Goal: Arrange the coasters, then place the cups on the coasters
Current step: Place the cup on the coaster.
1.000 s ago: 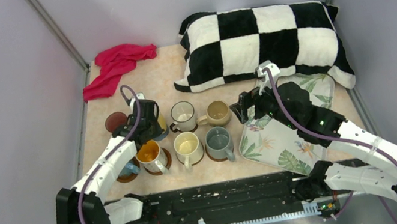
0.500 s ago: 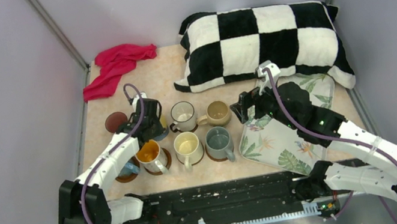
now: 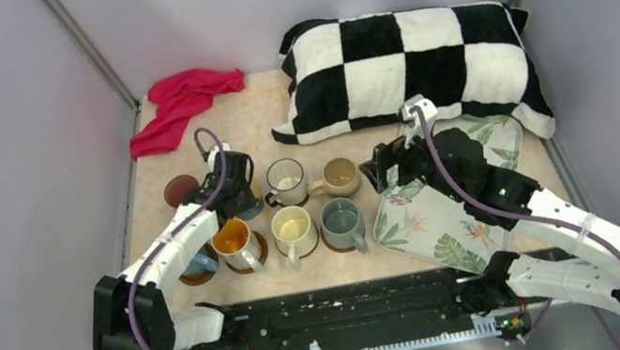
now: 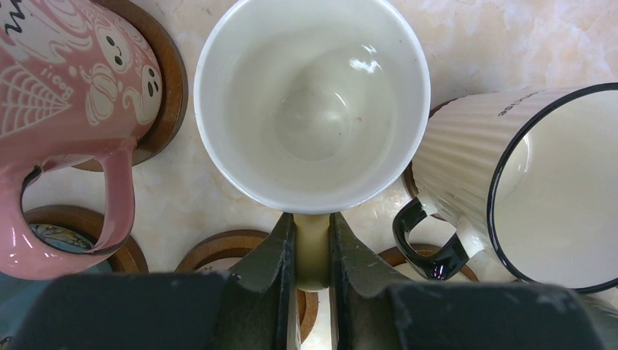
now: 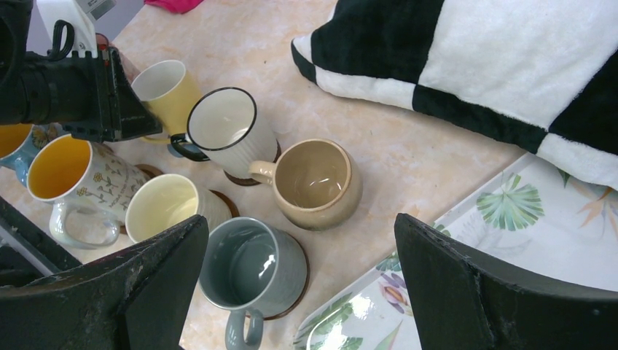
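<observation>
handle of yellow cup: lower end hidden between left gripper jaws
pink mug: cut off, leftward
ribbed mug: cut off, rightward

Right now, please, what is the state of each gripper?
Left gripper: closed on the handle of the yellow mug.
Right gripper: open, holding nothing.
</observation>
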Robot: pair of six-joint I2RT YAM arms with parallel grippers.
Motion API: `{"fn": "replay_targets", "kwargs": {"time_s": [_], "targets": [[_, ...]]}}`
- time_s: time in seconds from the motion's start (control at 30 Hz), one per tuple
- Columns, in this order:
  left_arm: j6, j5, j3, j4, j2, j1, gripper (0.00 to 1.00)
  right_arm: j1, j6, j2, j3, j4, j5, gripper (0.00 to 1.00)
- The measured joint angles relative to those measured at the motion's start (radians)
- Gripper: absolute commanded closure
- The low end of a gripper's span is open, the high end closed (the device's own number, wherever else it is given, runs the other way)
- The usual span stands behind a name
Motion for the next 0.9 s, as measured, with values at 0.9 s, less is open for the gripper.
{"fn": "replay_targets", "kwargs": {"time_s": [0.9], "targets": [[-0.009, -0.018, 0.050, -0.085, 0.026, -0.001, 0.70, 0.000, 0.000, 0.000, 0.000, 0.000, 0.001, 0.01]]}}
